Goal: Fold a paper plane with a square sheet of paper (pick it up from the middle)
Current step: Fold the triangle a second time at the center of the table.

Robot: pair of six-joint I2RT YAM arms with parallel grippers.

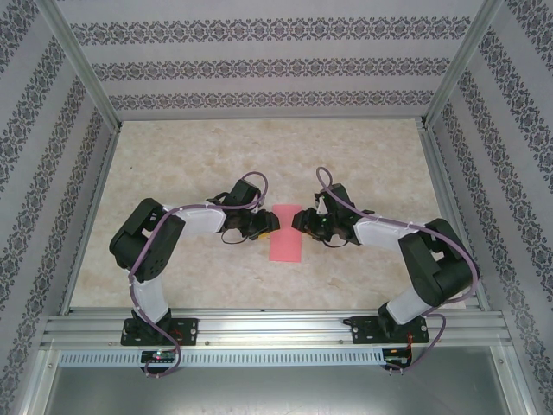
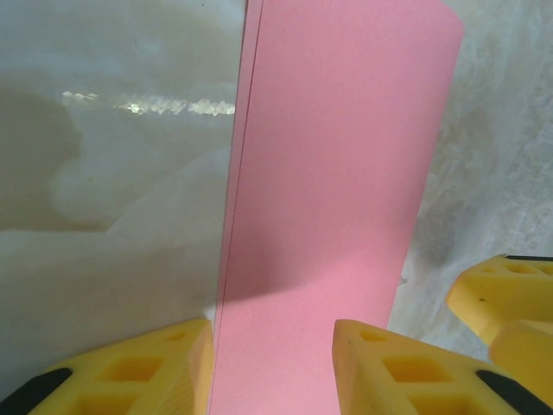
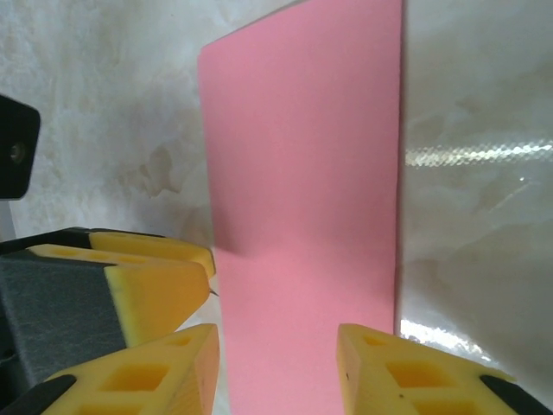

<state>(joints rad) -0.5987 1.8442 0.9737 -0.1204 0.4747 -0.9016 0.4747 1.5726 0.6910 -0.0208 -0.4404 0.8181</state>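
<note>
The pink-red sheet of paper [image 1: 285, 235] lies flat at the table's middle as a narrow rectangle, two layers showing along its long edge [image 2: 238, 173]. My left gripper [image 1: 266, 226] and right gripper [image 1: 302, 221] face each other across its middle. In the left wrist view the left gripper [image 2: 272, 346] is open, its yellow fingers [image 2: 155, 363] astride the paper [image 2: 328, 173]. The right gripper [image 3: 276, 341] is open too, straddling the paper [image 3: 302, 173]. Nothing is pinched. No folded plane is in view.
The marble-look tabletop [image 1: 190, 156] is fenced by aluminium rails and patterned walls [image 1: 259, 69]. The two grippers' fingertips nearly meet: right fingers [image 2: 505, 298] show in the left wrist view, left fingers [image 3: 147, 281] in the right wrist view.
</note>
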